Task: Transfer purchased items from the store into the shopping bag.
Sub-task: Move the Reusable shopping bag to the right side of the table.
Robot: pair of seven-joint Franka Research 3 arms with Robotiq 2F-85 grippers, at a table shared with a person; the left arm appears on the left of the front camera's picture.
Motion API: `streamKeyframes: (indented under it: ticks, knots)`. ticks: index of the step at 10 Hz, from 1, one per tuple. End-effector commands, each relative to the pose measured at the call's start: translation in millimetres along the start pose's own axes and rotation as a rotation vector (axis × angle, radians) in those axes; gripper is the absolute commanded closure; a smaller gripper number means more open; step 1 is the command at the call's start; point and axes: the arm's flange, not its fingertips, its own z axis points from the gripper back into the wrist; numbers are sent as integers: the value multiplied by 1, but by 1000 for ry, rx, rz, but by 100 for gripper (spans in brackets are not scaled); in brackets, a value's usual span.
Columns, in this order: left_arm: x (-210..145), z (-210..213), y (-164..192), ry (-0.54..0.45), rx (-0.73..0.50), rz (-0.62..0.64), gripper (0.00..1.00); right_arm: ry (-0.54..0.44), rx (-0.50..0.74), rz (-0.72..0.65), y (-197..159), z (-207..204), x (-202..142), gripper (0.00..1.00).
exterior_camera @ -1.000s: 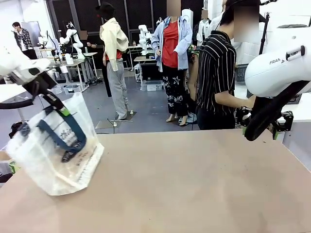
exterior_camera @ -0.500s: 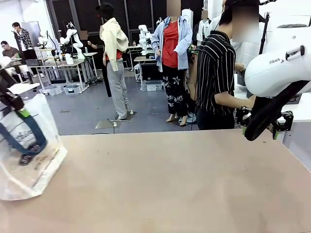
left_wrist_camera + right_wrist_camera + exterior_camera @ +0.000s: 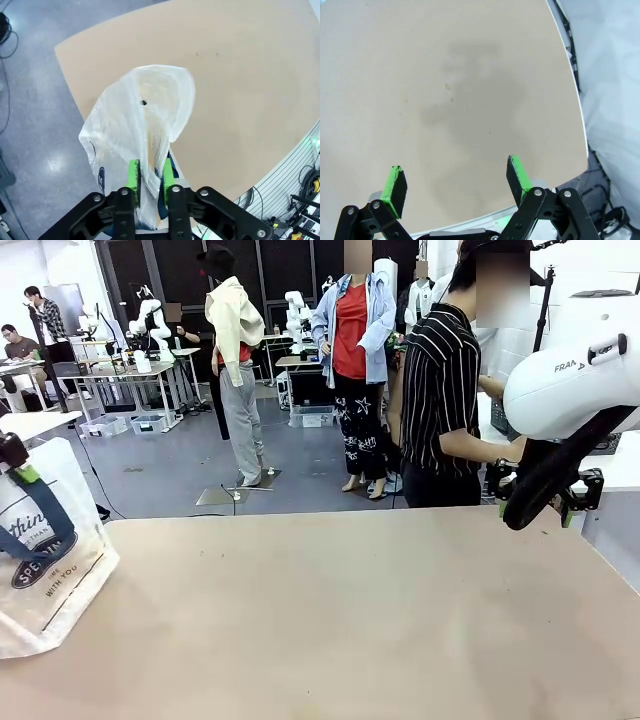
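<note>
The shopping bag (image 3: 45, 555), whitish crinkly plastic with navy handles and a round navy logo, stands at the table's far left edge. My left gripper (image 3: 14, 458) is at its top. In the left wrist view my left gripper (image 3: 150, 176) has its green pads (image 3: 133, 175) pressed close on the bag (image 3: 145, 115), gathered plastic and a navy handle between them. My right gripper (image 3: 457, 180) hangs open over bare table near the right edge, with nothing between its fingers. The store and the purchased items are out of view.
A person in a striped shirt (image 3: 445, 390) stands at the table's far side, right of centre. The tan table (image 3: 350, 610) stretches between the bag and my right arm (image 3: 570, 390). Floor lies just beyond the table's left edge (image 3: 65, 65).
My left gripper has carried the bag leftwards across the table, from left of centre to the far left edge. The right arm has not moved.
</note>
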Motion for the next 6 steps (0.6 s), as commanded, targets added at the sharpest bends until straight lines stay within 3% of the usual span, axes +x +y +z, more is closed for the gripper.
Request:
streamKeyframes:
  ticks: [1,2,6]
  knots:
    - [7,11,-5,-35,-7,21,21,0,-15,10,1,0,2,0]
    - [7,16,-10,-69,9,20,1,0,-15,10,1,0,2,0]
    - [9,56,-54,-250,178,-7,0,0,-15,10,1,0,2,0]
